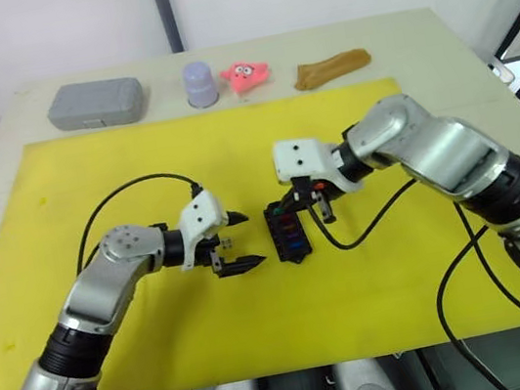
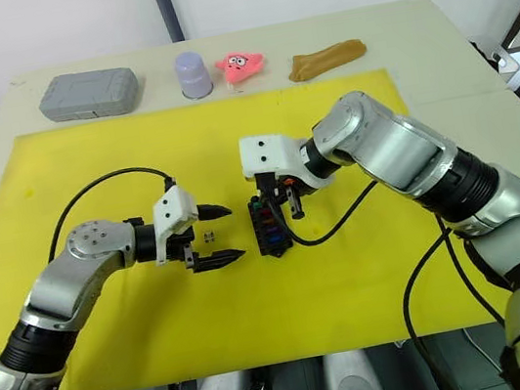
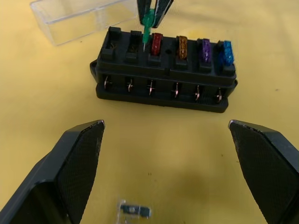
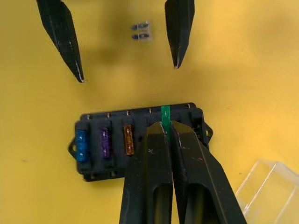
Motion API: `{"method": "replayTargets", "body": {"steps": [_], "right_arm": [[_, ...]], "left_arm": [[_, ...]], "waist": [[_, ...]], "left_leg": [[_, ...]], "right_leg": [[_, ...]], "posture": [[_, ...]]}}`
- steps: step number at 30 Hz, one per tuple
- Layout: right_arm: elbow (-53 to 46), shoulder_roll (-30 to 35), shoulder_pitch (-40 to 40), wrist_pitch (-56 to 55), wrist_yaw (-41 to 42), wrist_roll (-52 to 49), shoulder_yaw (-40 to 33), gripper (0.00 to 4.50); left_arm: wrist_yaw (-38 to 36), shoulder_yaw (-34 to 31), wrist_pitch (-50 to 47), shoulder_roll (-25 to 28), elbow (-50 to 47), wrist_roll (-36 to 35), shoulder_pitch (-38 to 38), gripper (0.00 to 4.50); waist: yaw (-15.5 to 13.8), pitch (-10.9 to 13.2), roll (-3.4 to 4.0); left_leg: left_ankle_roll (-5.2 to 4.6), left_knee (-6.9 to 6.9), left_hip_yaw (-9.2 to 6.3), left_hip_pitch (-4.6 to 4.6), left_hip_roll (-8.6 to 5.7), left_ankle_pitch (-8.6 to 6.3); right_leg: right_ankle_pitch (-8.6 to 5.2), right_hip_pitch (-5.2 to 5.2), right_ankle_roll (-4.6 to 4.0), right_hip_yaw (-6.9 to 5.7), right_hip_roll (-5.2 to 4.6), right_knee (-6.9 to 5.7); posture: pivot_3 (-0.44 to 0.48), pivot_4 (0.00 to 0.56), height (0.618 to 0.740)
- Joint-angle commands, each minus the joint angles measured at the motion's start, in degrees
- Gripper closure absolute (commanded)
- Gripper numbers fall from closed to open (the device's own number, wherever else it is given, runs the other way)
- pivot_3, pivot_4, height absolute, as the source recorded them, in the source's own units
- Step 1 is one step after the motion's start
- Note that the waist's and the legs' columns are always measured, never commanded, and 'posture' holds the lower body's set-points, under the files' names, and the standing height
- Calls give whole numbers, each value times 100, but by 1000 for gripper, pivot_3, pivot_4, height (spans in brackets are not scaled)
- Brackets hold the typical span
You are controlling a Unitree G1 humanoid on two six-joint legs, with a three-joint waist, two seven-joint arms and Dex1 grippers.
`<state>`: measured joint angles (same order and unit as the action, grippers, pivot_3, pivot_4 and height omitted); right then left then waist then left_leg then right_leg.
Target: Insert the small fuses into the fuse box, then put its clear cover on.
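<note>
Fuse box [image 3: 163,74] sits mid yellow mat on counter; four fuses seated: red, orange, purple, blue. My right gripper [image 4: 167,128] pinches green fuse [image 3: 147,27] over next slot. Left gripper [image 2: 215,234] spread, empty, beside grey fuse [image 3: 134,209]. Clear cover [image 3: 77,18] still off.

The two head views look down and forward over the yellow mat [image 1: 166,348] from well above, while each wrist view looks close along its own fingers from opposite sides, all four sharing the fuse box [image 3: 163,74], and both wrist views the clear cover [image 4: 268,186].
</note>
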<state>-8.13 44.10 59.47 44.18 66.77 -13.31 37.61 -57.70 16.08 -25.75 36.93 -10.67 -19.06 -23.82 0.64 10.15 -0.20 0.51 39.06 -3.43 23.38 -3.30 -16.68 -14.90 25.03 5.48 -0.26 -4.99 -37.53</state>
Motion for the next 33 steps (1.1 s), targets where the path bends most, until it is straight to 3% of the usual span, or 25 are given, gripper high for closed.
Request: {"method": "replayTargets", "body": {"steps": [1,33], "right_arm": [[74,-72,201,-250,181,306,-132,4500],[127,-253,-42,-474,772,985,-303,4500]], "left_arm": [[6,-5,218,-70,58,205,-105,49],[-50,-6,485,-429,319,733,-298,49]], "waist": [[0,0,0],[1,0,0]], "left_leg": [[0,0,0,0,0,0],[1,3,-1,0,0,1]], "right_leg": [[0,0,0,0,0,0],[2,0,3,-1,3,-3]], "posture": [[0,150,731],[0,150,731]]}}
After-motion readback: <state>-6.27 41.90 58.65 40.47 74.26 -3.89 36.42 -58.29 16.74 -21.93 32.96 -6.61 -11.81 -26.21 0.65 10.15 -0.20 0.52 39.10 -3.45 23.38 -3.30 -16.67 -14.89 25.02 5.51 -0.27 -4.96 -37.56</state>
